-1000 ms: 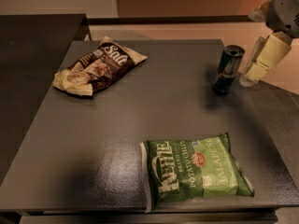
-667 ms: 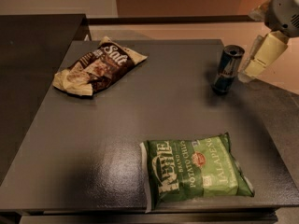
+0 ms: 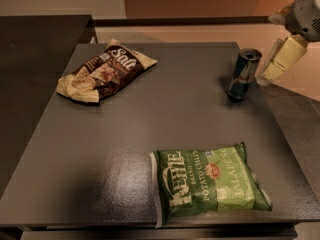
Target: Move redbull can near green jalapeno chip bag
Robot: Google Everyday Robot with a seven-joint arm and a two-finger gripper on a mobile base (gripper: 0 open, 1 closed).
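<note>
The redbull can (image 3: 244, 74) stands upright on the dark table (image 3: 150, 129) near its far right edge, blue and silver with a silver top. The green jalapeno chip bag (image 3: 210, 181) lies flat at the table's front right, well in front of the can. My gripper (image 3: 274, 48) hangs at the upper right, just to the right of the can and apart from it. It is open and holds nothing; one cream finger (image 3: 283, 58) points down towards the can's right side.
A brown and cream bag marked Salt (image 3: 102, 71) lies crumpled at the table's far left. A dark counter (image 3: 35, 49) stands to the left of the table. The table's right edge runs close beside the can.
My gripper has shifted very slightly up and to the right beside the can. The can and both bags have not moved.
</note>
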